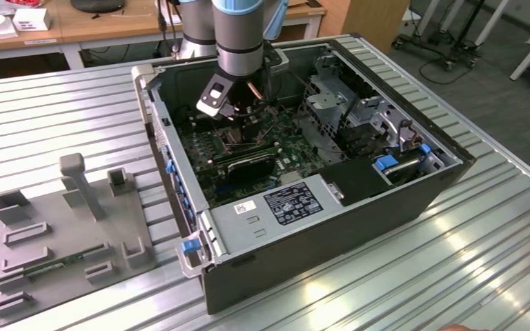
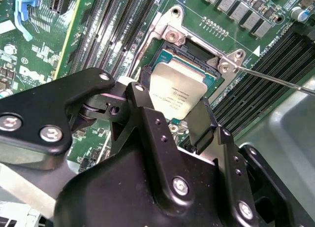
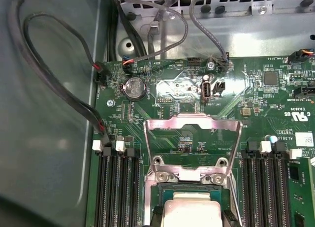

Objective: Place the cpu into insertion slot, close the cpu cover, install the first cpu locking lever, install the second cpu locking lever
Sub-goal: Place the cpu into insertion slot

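Observation:
In both wrist views the pale silver cpu (image 2: 179,89) (image 3: 192,212) sits between my black fingers (image 2: 199,123), just over the insertion slot (image 2: 189,52) (image 3: 192,190) on the green motherboard (image 3: 275,104). My gripper (image 2: 171,98) (image 3: 192,219) is shut on the cpu's two side edges. The cpu cover (image 3: 192,121), a silvery frame, is flipped open beyond the slot. A thin metal locking lever (image 2: 275,79) sticks out free beside the slot. In the exterior view my gripper (image 1: 237,117) reaches down into the open computer case (image 1: 339,227).
Long black memory slots (image 3: 115,187) (image 3: 268,187) flank the socket on both sides. Black cables (image 3: 54,84) loop along the case wall. A metal drive cage (image 1: 339,103) stands at the exterior view's right. A grey fixture tray (image 1: 63,234) lies on the ribbed table.

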